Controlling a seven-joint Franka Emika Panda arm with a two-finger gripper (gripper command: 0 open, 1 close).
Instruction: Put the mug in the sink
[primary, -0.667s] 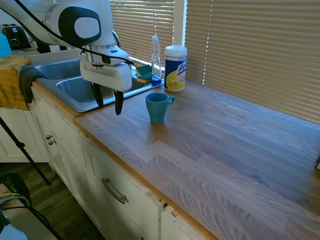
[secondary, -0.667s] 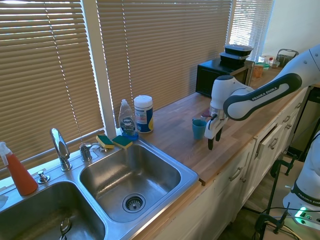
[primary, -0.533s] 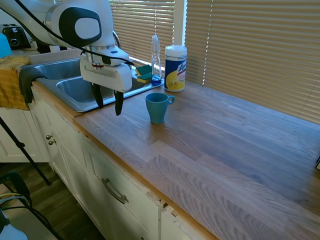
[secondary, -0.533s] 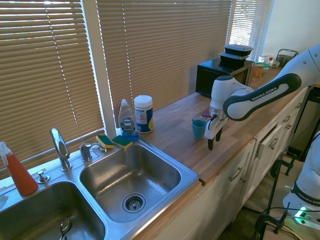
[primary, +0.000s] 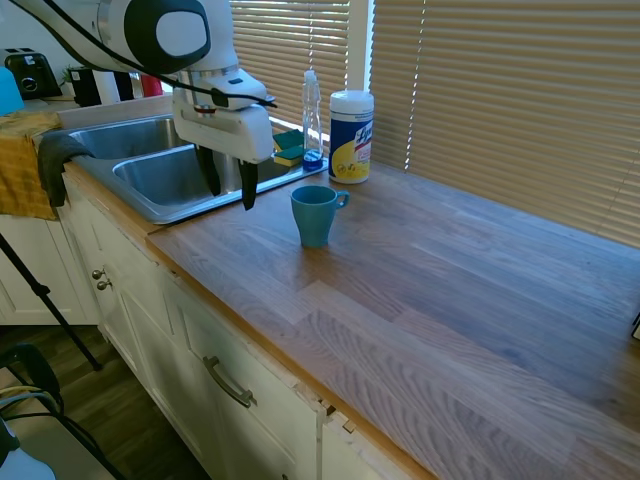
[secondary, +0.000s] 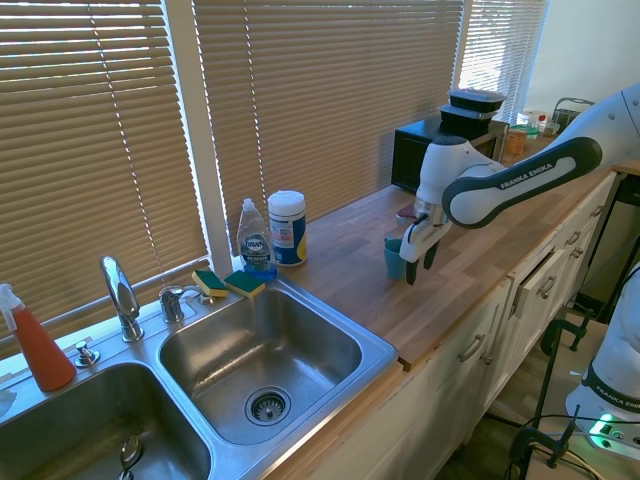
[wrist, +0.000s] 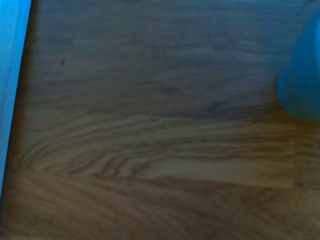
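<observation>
1. Black fingers of the gripper (primary: 232, 190) hang down from the white arm, spread apart and holding nothing; they hover above the wooden countertop (primary: 430, 290) near the sink's edge, touching neither the wood nor the mug.
2. Just beside the gripper stands the mug (primary: 316, 215), teal-blue and glossy, upright on the countertop with its mouth up and its long axis vertical. It tapers toward the base, and in the first exterior view its loop handle points toward the window blinds (primary: 500, 100).
3. From the second exterior view the gripper (secondary: 418, 266) partly covers the mug (secondary: 393, 256). In the wrist view a blurred blue shape at the edge is the mug (wrist: 302, 85), with streaked wood grain filling the rest.
4. Beyond the gripper lies the sink (secondary: 330, 318), stainless steel with two rectangular basins and a curved chrome faucet (secondary: 119, 292).
5. Behind the mug stand a white wipes canister (primary: 351, 136) and a slim clear dish-soap bottle (primary: 312, 118) with blue liquid; green-and-yellow sponges (primary: 288, 147) lie at the sink's rim.
</observation>
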